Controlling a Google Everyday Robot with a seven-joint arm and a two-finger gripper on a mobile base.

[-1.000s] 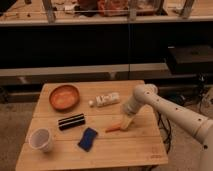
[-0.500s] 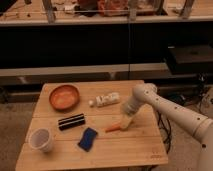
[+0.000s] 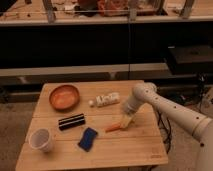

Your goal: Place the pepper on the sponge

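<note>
The pepper [image 3: 114,128] is a slim orange-red tapered vegetable lying on the wooden table [image 3: 135,150], right of centre. My gripper [image 3: 125,122] is down at the pepper's right end, at the tip of the white arm that reaches in from the right. The sponge [image 3: 88,138] is a flat dark blue pad lying to the left of the pepper and slightly nearer the front edge, a short gap away. The pepper's right end is hidden behind the gripper.
A black ribbed bar [image 3: 72,121] lies left of the sponge. A white cup [image 3: 40,140] stands at the front left, an orange bowl [image 3: 64,97] at the back left, and a white bottle-like object [image 3: 105,100] lies at the back centre. Dark shelving stands behind the table.
</note>
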